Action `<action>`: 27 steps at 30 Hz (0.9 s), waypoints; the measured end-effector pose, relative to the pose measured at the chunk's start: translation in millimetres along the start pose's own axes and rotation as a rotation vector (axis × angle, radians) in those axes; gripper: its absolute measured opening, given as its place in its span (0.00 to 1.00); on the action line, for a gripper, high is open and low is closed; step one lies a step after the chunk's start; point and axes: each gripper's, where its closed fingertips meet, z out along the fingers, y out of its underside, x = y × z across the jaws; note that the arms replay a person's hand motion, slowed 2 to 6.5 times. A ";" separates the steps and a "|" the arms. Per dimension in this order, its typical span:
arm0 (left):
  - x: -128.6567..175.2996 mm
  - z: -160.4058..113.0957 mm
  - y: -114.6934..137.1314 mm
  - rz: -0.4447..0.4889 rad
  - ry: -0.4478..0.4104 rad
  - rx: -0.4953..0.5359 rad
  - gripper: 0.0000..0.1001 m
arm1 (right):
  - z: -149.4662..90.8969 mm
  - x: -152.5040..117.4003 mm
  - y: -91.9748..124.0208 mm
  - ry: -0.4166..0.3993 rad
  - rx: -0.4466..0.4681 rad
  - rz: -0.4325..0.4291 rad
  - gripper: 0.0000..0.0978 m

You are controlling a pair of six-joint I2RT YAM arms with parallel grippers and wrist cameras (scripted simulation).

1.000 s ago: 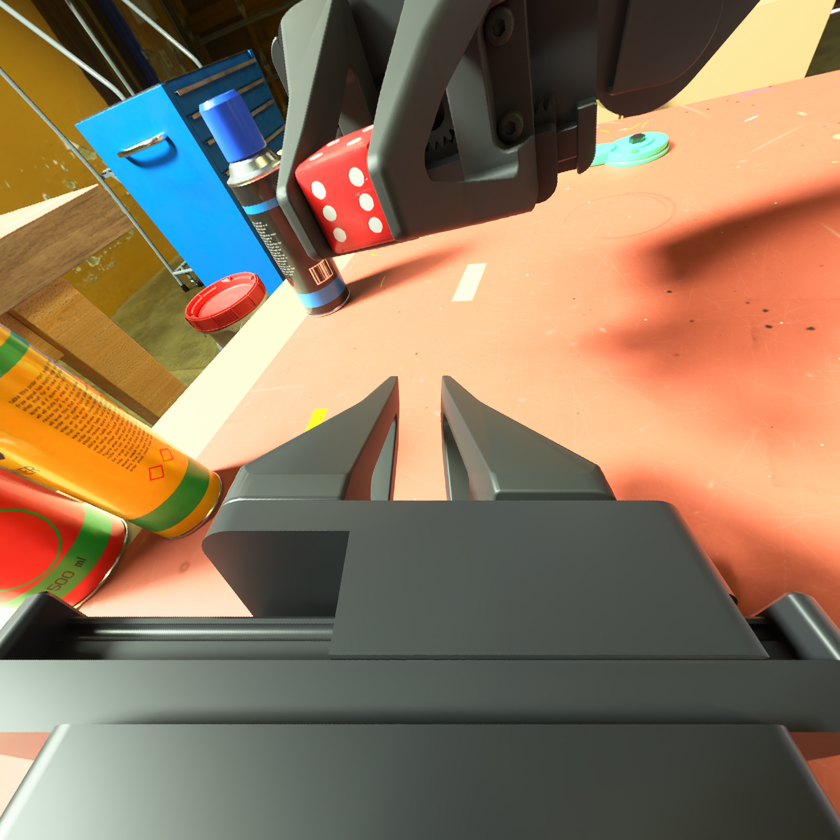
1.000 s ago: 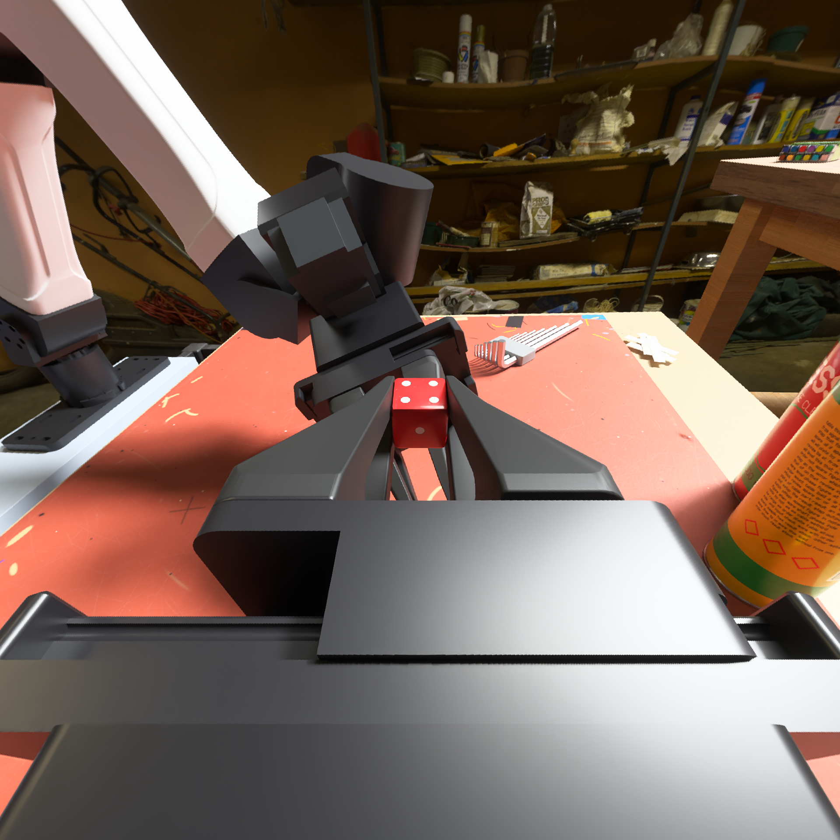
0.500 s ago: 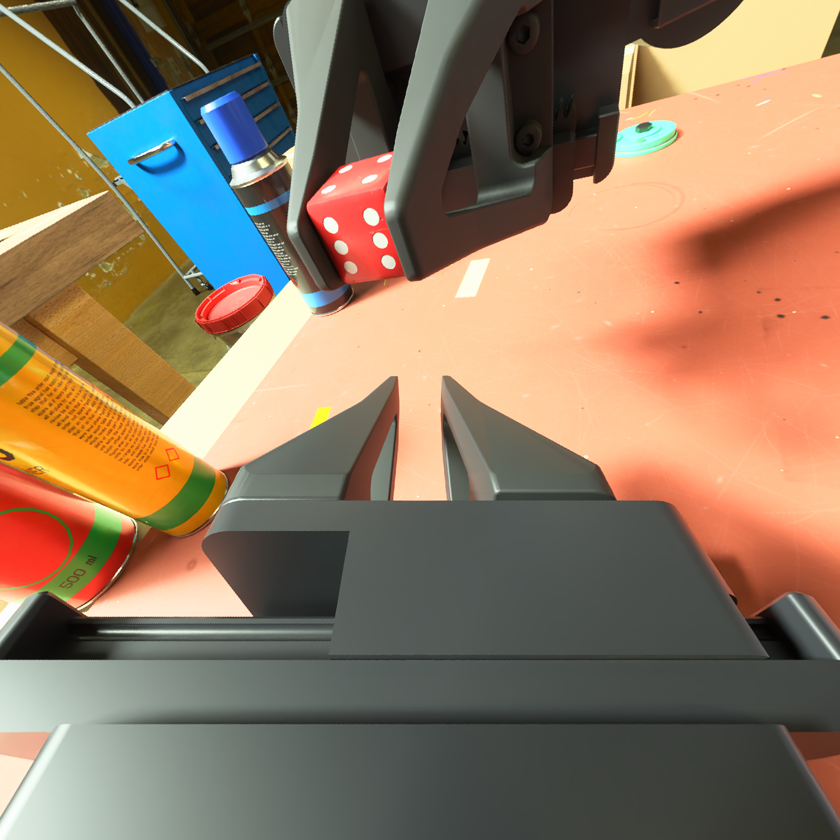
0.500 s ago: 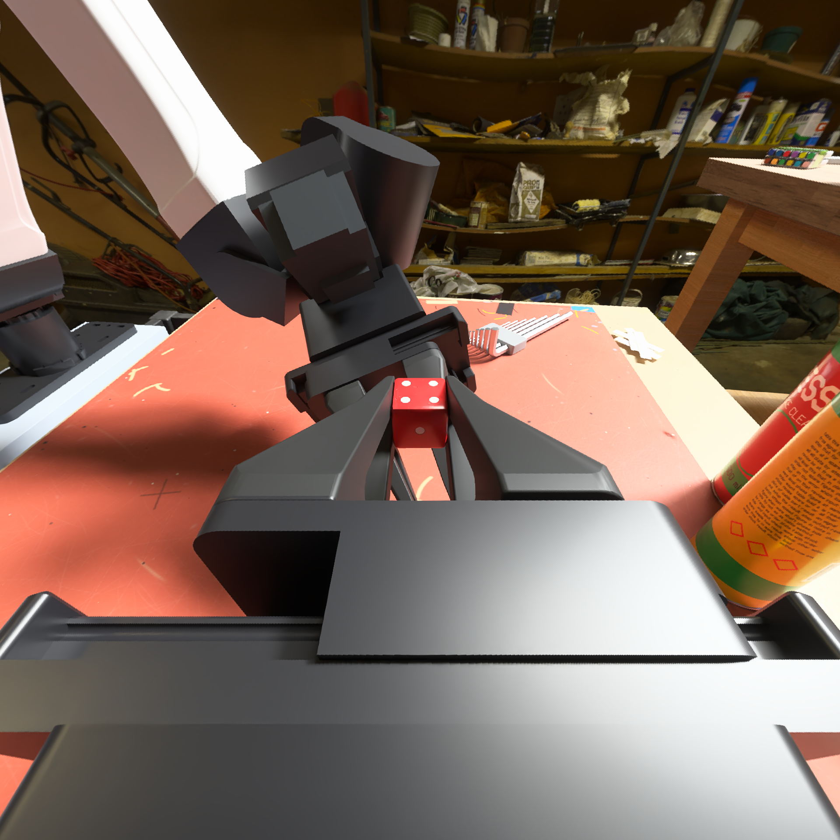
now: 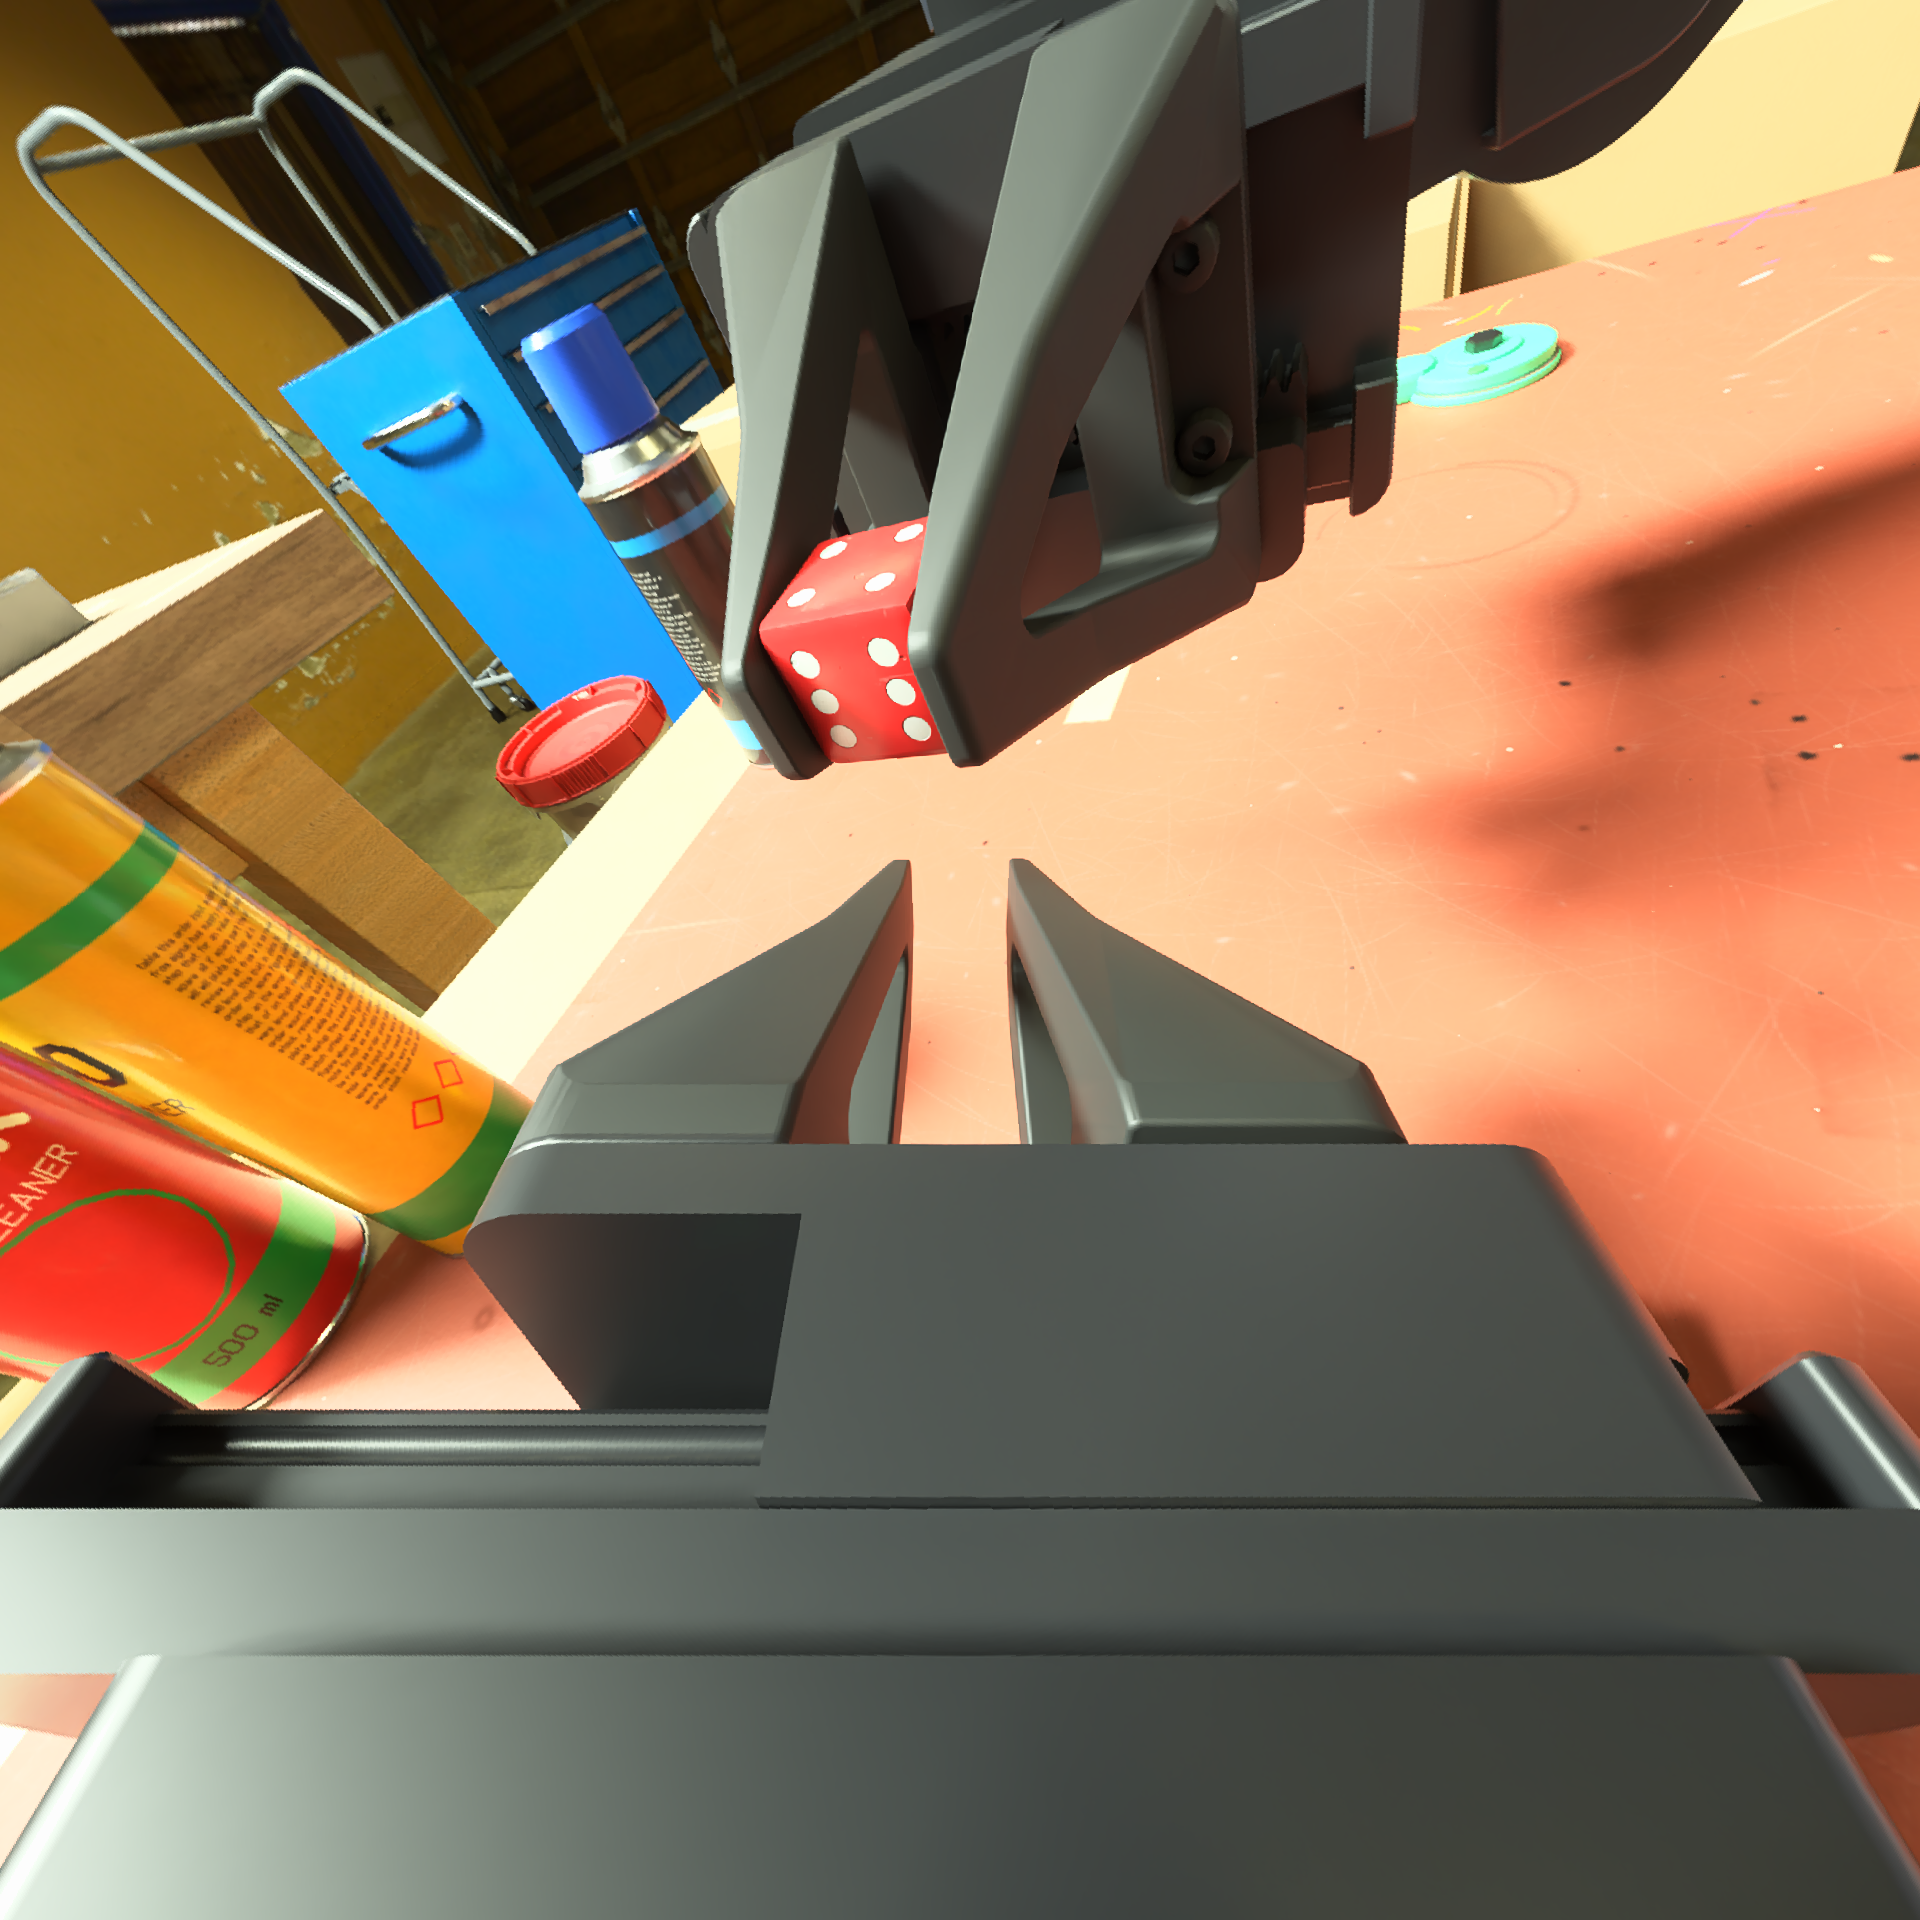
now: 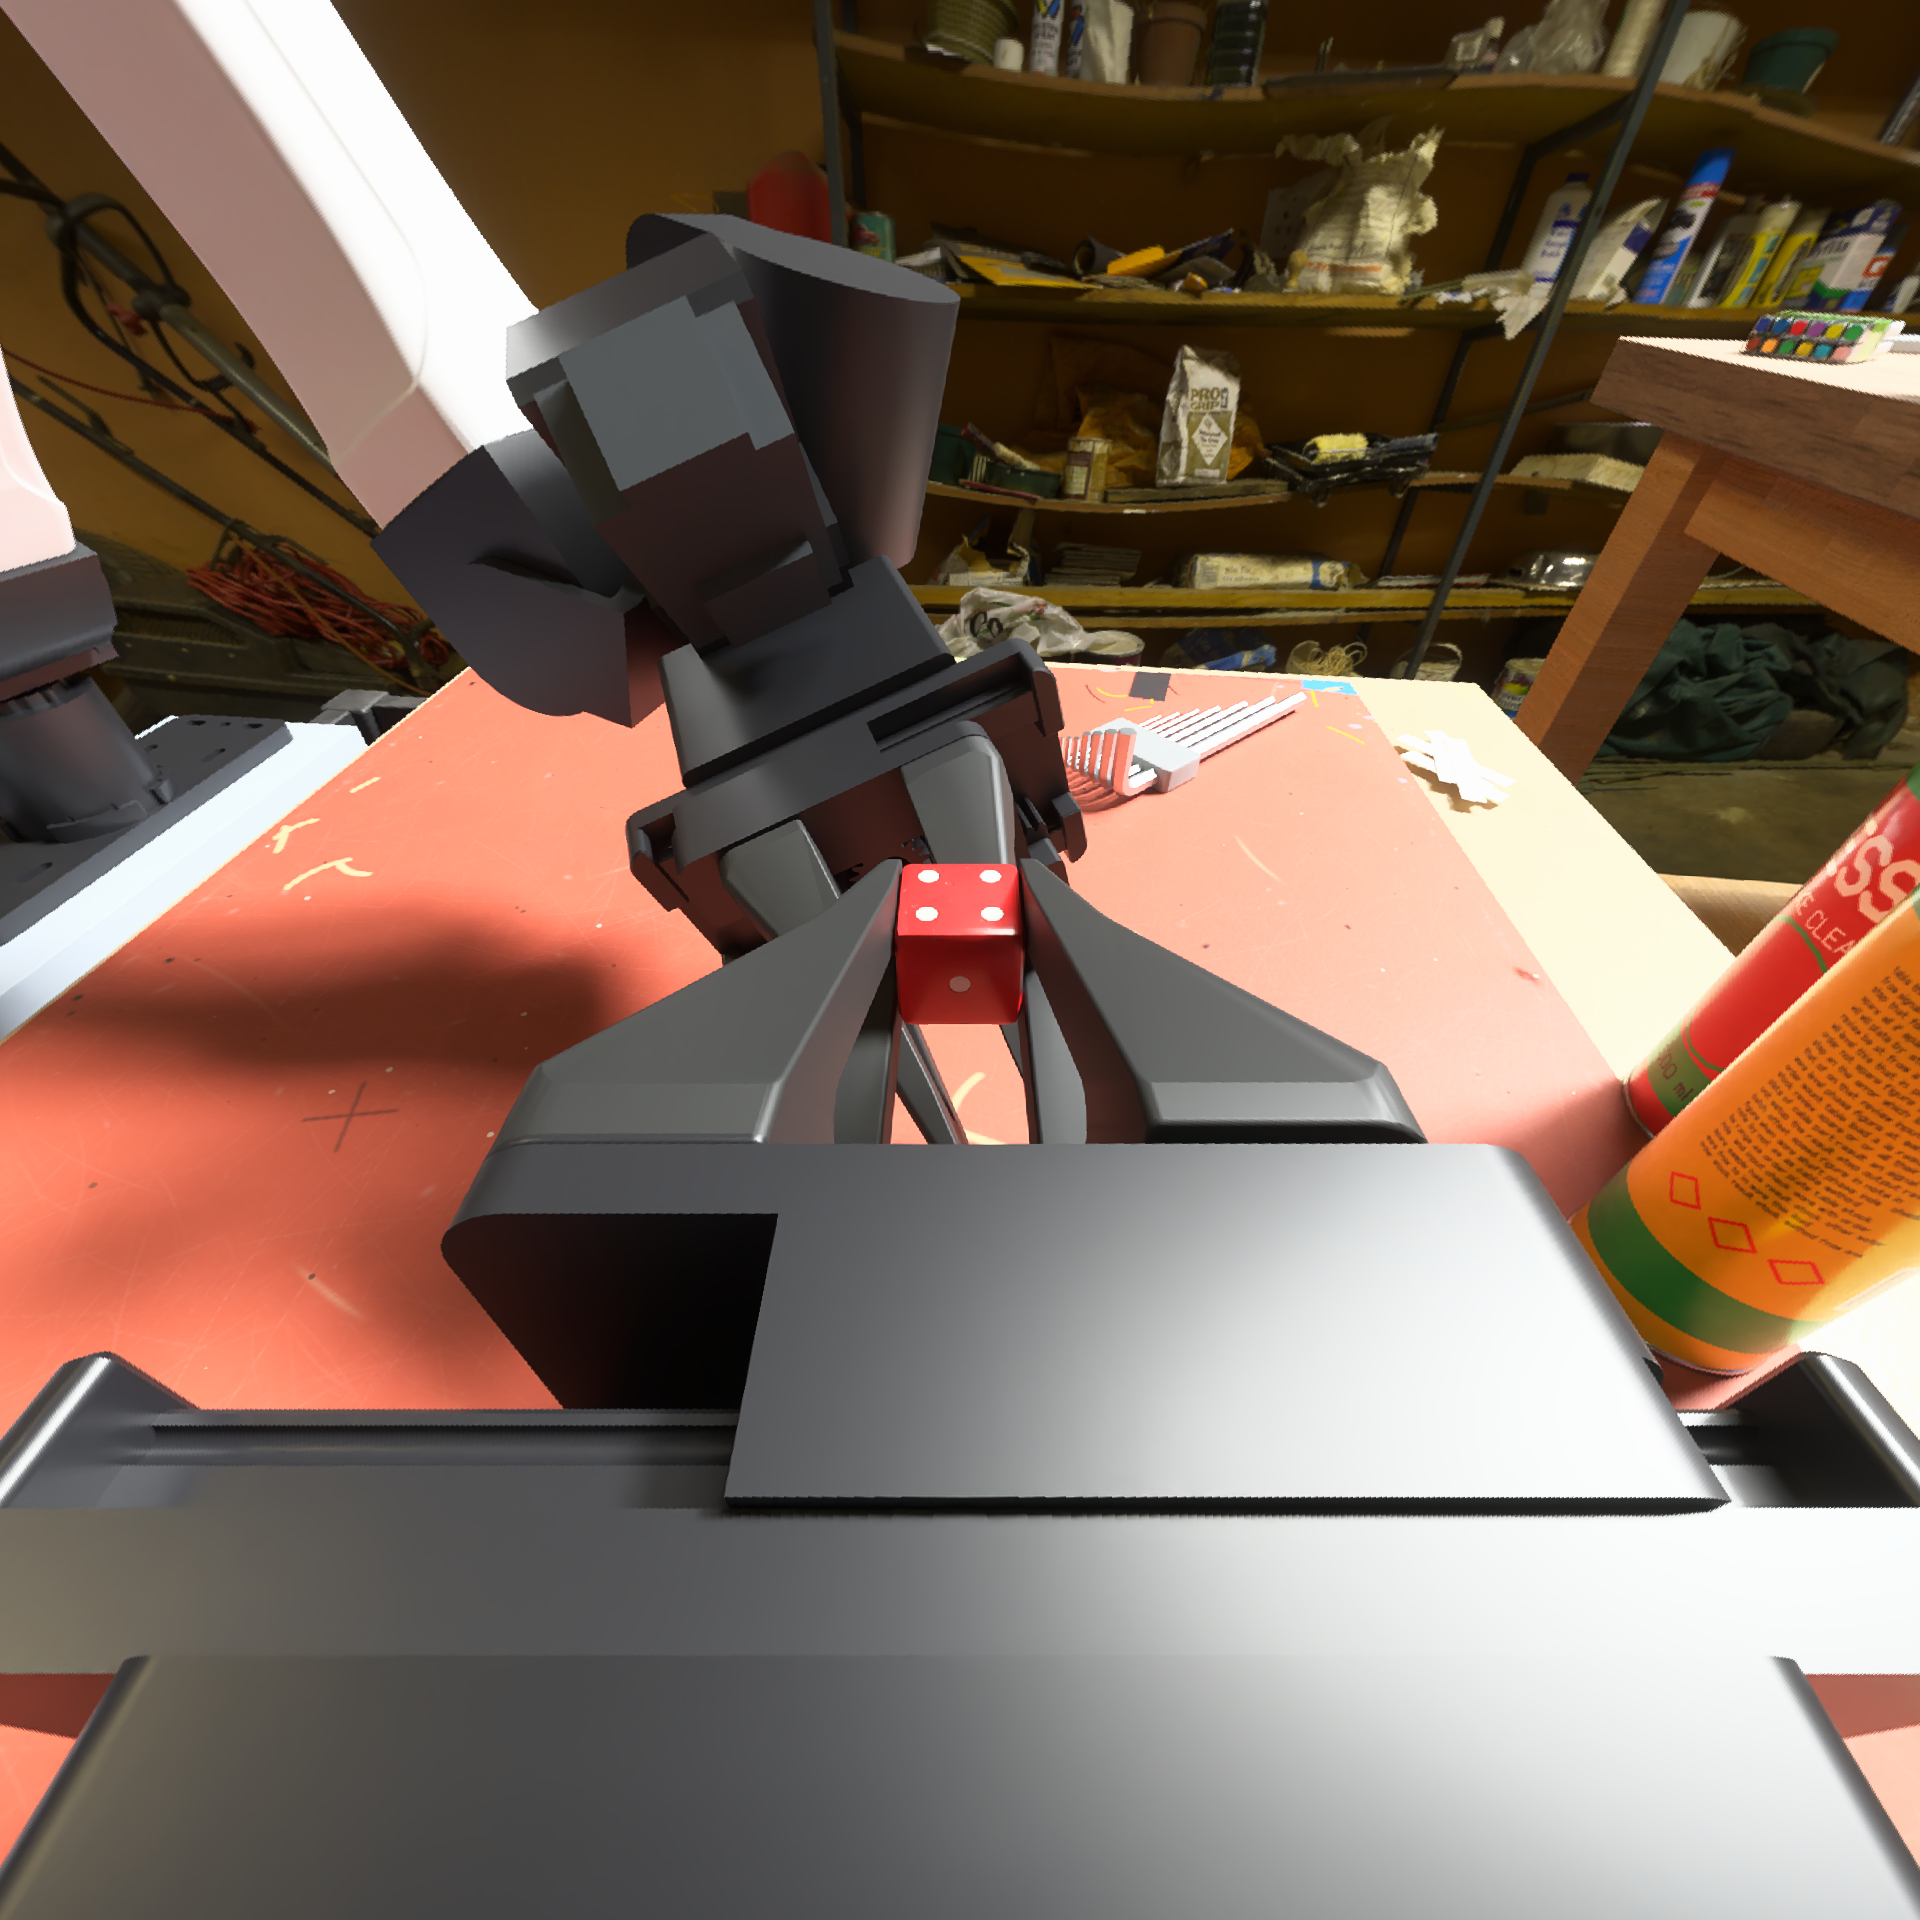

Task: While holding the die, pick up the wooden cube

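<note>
The red die (image 6: 958, 956) with white pips is clamped between the fingertips of my right gripper (image 6: 958, 873), which is shut on it above the salmon tabletop (image 6: 312, 1039). In the left wrist view the right gripper (image 5: 873, 753) hangs with the die (image 5: 852, 665) just beyond and above the tips of my left gripper (image 5: 960, 868). The left gripper's fingers stand almost together with a narrow gap and hold nothing. The left arm's wrist body (image 6: 727, 499) shows right behind the die. No wooden cube is in either view.
An orange spray can (image 5: 239, 997) and a red can (image 5: 156, 1268) stand at the table's edge close to both grippers. A blue-capped spray can (image 5: 644, 488) stands behind the die. A teal disc (image 5: 1475, 358), a hex key set (image 6: 1174, 743) and a white piece (image 6: 1455, 764) lie farther off.
The right gripper has carried the die down and closer to the left gripper's fingertips. The left gripper's fingers have kept the same narrow gap.
</note>
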 end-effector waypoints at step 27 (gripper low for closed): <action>20.7 -12.0 -31.9 0.286 -0.008 0.225 0.15 | -4.7 -40.6 -29.4 0.010 0.058 -0.244 0.18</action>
